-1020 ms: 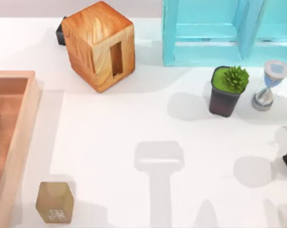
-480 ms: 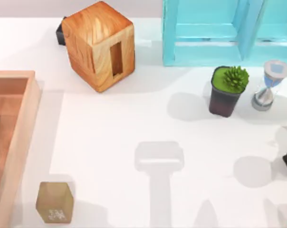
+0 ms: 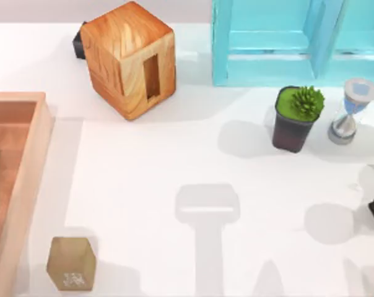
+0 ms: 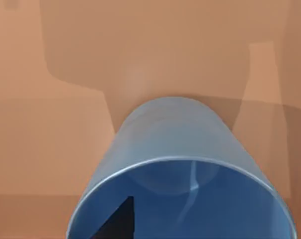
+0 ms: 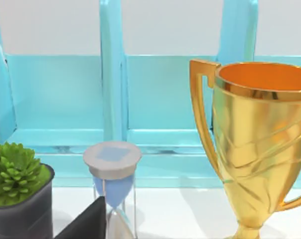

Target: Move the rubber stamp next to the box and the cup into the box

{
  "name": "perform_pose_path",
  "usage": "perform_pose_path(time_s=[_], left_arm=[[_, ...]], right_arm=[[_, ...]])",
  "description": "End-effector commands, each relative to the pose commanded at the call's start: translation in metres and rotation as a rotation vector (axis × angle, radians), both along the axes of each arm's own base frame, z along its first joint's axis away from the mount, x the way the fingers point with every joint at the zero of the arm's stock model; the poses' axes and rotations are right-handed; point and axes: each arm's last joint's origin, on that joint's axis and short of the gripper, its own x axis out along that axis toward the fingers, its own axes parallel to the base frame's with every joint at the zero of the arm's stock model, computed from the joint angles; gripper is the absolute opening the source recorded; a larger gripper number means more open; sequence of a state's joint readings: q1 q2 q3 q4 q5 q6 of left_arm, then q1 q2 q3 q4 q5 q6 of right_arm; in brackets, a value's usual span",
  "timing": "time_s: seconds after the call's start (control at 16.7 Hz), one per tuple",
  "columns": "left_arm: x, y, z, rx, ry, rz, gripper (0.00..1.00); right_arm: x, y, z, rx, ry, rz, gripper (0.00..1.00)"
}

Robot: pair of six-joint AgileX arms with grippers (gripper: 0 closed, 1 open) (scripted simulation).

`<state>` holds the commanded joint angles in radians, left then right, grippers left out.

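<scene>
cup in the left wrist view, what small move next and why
Probably lower it and let go: the blue cup hangs close under the left wrist camera over reddish-tan wood that looks like the box floor, and the rubber stamp already stands beside the box.

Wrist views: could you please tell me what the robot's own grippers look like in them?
Little of either is in frame. The left gripper appears as a flat, matte black wedge with straight edges tapering to a point. The right gripper appears as a similar dark charcoal wedge with a sharp corner. On these parts I can see no cables, markings or coloured pads.
</scene>
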<state>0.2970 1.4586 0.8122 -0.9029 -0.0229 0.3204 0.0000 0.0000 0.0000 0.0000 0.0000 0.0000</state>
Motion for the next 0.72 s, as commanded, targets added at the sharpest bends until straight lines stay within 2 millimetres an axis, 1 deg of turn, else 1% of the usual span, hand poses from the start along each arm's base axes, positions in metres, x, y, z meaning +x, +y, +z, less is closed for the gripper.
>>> perform_pose_path(time_s=[0.48,0.6,0.72], left_arm=[[0.001,0.000,0.001,0.002,-0.002,-0.002,1.00],[0.008,-0.001,0.008,0.024,-0.033,-0.009,1.00],[0.020,0.000,0.026,0.065,-0.098,-0.010,1.00]], right_arm=[[0.000,0.000,0.000,0.000,0.000,0.000,1.00],[0.000,0.000,0.000,0.000,0.000,0.000,1.00],[0.000,0.000,0.000,0.000,0.000,0.000,1.00]])
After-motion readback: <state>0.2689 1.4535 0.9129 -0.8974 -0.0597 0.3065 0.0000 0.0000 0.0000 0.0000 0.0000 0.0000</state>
